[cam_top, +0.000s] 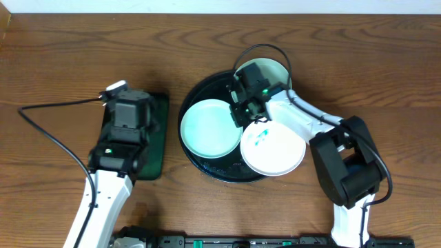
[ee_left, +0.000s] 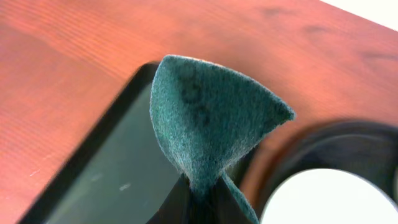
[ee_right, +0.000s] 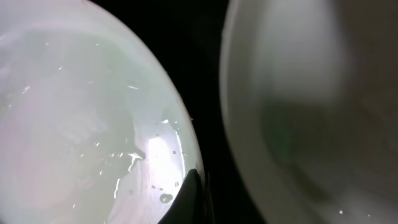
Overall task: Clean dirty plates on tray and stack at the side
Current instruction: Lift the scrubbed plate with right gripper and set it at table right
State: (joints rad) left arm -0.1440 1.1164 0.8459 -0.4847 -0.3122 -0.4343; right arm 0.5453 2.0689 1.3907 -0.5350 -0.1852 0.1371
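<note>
Overhead: black tray (cam_top: 195, 103) sits mid-table with three plates on it. The mint plate (cam_top: 209, 127) is at left, the smeared white plate (cam_top: 273, 148) at lower right over the rim, and the third plate (cam_top: 274, 71) at back, half under the right arm. Only the left wrist view shows the left gripper (ee_left: 196, 198) pinching a folded green scouring pad (ee_left: 205, 118) above the dark-green tray (ee_left: 118, 174). The right wrist view is close and blurred, with one dark fingertip (ee_right: 189, 194) at the mint plate's edge, possibly touching. The right gripper (cam_top: 240, 114) is shut.
</note>
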